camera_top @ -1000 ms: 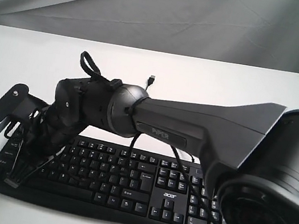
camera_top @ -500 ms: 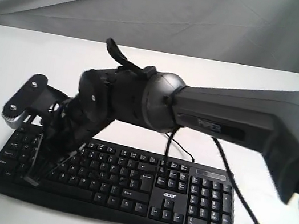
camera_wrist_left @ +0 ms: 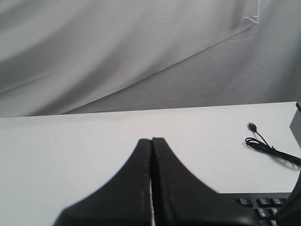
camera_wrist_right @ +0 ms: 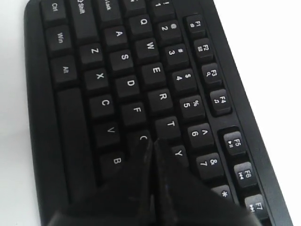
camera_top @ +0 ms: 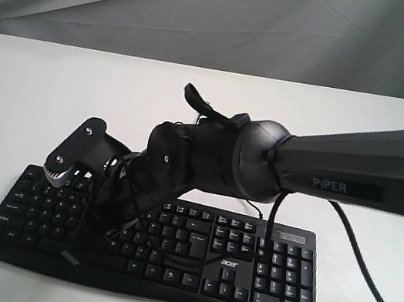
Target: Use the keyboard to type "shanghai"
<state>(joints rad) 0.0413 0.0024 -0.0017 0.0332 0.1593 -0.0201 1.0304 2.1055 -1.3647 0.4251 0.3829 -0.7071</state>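
White desk (camera_top: 22,104), grey drape behind: the black keyboard (camera_top: 257,282) lies along its near edge. The right claw (camera_wrist_right: 151,143) is clenched, tips over the home row just past F, having swung rightward from the left-end keys. The left claw (camera_wrist_left: 151,141), also clenched, hangs above the desk.

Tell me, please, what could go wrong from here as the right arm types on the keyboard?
1. The right gripper is shut, and its tip sits at the seam between G and the neighbouring keys of the keyboard. A press could catch two keys or the wrong letter.
2. A loose black cable hangs from the arm over the keyboard. It might snag or brush keys when the arm moves to the next letter.
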